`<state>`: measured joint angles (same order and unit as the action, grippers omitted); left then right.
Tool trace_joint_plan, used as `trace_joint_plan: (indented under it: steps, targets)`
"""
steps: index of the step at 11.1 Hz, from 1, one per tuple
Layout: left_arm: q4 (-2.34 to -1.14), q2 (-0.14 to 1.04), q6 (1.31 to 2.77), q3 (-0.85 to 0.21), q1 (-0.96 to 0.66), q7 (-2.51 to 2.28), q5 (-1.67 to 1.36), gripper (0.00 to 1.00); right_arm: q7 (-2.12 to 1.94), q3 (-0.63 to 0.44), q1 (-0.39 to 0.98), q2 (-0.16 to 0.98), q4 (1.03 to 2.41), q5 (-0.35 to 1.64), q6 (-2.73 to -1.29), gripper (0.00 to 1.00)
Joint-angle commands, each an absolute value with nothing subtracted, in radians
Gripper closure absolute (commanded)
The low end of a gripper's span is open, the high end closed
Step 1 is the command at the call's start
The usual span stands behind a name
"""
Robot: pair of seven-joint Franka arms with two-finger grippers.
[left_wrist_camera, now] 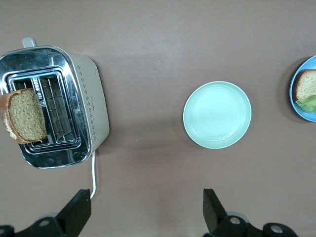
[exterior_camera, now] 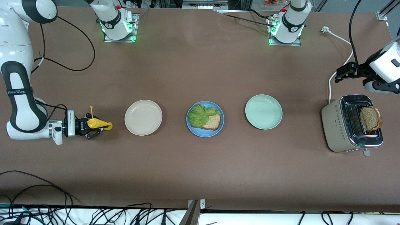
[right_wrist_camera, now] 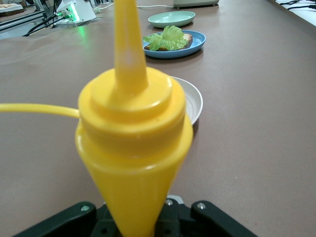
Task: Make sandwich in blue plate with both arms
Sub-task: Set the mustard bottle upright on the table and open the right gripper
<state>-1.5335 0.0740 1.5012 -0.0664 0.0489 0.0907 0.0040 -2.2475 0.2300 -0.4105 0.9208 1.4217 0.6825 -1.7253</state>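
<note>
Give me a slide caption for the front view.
Right gripper holds yellow squeeze bottle; bread and lettuce wait on blue plate.

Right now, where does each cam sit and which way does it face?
Front: high across the table, facing both arm bases; shows the right pincer shut on the yellow squeeze bottle.
Left wrist: looks down on the toaster and mint plate; open left pincer fingers show.
Right wrist: looks along the bottle toward the white plate.
All three share the blue plate.
</note>
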Motion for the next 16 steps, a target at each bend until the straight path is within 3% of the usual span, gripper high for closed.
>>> trace_joint_plan:
  steps: [1, 5, 6, 7, 8, 16]
  targets:
    - [-1.536, 0.063, 1.506, -0.061, 0.037, 0.087, 0.015, 0.00, -2.252, 0.247, -0.431, 0.939, 1.396, 0.684, -1.739, 1.00]
    - [-1.531, 0.066, 1.508, -0.061, 0.037, 0.087, 0.015, 0.00, -2.260, 0.244, -0.448, 0.965, 1.401, 0.676, -1.769, 0.97]
    - [-1.531, 0.067, 1.515, -0.061, 0.038, 0.089, 0.015, 0.00, -2.261, 0.244, -0.451, 0.974, 1.399, 0.676, -1.770, 0.75]
    - [-1.531, 0.069, 1.519, -0.060, 0.040, 0.094, 0.015, 0.00, -2.275, 0.244, -0.454, 0.976, 1.399, 0.678, -1.773, 0.45]
    - [-1.531, 0.071, 1.520, -0.057, 0.040, 0.094, 0.015, 0.00, -2.286, 0.244, -0.456, 0.976, 1.399, 0.680, -1.782, 0.00]
    - [-1.529, 0.090, 1.561, -0.005, 0.041, 0.104, 0.017, 0.00, -2.278, 0.229, -0.454, 0.966, 1.368, 0.641, -1.781, 0.00]
